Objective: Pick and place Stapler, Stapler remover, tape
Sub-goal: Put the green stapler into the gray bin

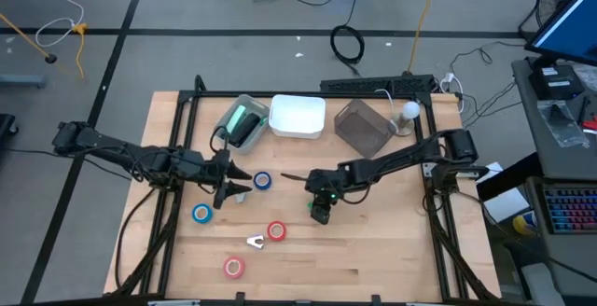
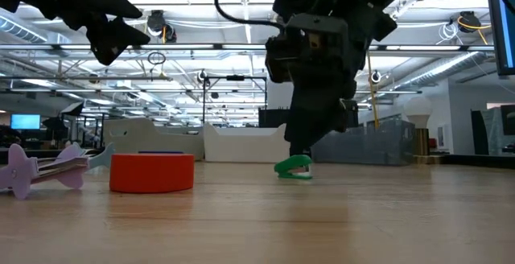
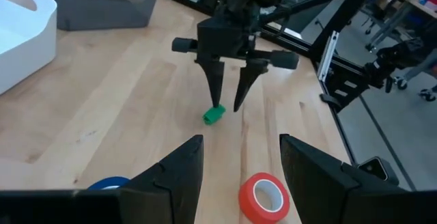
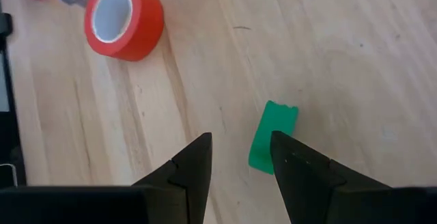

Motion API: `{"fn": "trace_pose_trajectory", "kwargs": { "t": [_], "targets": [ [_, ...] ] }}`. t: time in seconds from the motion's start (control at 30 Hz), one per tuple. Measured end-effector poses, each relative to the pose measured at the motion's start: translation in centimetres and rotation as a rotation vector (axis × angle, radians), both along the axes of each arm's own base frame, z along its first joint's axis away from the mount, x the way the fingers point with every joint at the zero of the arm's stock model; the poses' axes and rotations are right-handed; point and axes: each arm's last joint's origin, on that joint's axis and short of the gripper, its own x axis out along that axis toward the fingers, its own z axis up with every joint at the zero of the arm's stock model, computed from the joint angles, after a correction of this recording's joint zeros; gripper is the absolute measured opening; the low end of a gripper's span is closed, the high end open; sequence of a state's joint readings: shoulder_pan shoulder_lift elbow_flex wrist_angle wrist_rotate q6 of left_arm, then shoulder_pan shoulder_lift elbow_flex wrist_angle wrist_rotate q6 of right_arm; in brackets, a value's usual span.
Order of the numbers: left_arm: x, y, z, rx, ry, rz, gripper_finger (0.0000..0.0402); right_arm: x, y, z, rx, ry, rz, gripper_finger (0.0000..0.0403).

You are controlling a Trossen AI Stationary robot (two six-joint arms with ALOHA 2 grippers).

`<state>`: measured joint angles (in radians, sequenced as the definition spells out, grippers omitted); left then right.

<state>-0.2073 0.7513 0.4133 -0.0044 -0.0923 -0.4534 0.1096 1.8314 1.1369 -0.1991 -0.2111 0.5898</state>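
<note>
Right wrist view: red tape (image 4: 124,18), no readable writing.

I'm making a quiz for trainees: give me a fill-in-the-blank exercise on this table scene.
1. The right gripper hovers, open, beside a small ___ piece.
2. The white bin stands between the clear bin holding a stapler and the ___ bin.
3. Loose on the table lie ___ tape rolls.

Missing words: green; grey; four

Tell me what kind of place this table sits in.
Most likely a robotics lab or open workshop. The wooden table stands on a bare grey floor with loose cables trailing over it, the low view shows an exposed industrial ceiling with hanging lights, and a computer monitor stands at the side.
</note>
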Motion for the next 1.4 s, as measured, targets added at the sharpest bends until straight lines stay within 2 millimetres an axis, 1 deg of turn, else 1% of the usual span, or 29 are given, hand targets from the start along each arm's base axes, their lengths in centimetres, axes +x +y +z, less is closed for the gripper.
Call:
{"fn": "trace_pose_trajectory", "kwargs": {
  "t": [0.13,0.27,0.53,0.7,0.93,1.1,1.23,1.33,1.4],
  "targets": [
    [0.0,0.0,0.0,0.004,0.001,-0.003,0.0198,-0.1,0.3,-0.2,-0.006,0.010,0.007,0.0141],
    [0.0,0.0,0.0,0.007,0.000,-0.004,0.0198,-0.1,0.7,-0.2,-0.048,0.009,-0.006,0.0141],
    [0.0,0.0,0.0,0.008,0.002,-0.008,0.0198,-0.1,1.1,-0.2,-0.042,0.007,-0.022,0.0141],
    [0.0,0.0,0.0,0.012,0.003,-0.011,0.0198,-0.2,1.3,0.2,-0.050,-0.012,-0.029,0.0141],
    [-0.1,0.0,-0.2,0.015,0.019,-0.012,0.0198,-0.5,1.9,0.1,-0.050,0.012,-0.018,0.0141],
    [-0.1,0.0,-0.2,0.017,0.021,-0.012,0.0198,-0.5,1.8,0.1,-0.062,0.012,-0.047,0.0141],
    [-0.1,0.0,-0.2,0.018,0.020,-0.015,0.0198,-0.5,1.7,0.8,-0.051,-0.016,-0.050,0.0141],
    [-0.1,0.0,-0.2,0.024,0.020,-0.022,0.0198,-0.8,1.4,1.2,-0.039,0.006,-0.074,0.0141],
    [-0.1,0.0,-0.2,0.026,0.021,-0.023,0.0198,-0.7,1.1,1.6,-0.015,-0.011,-0.073,0.0141]
  ]
}}
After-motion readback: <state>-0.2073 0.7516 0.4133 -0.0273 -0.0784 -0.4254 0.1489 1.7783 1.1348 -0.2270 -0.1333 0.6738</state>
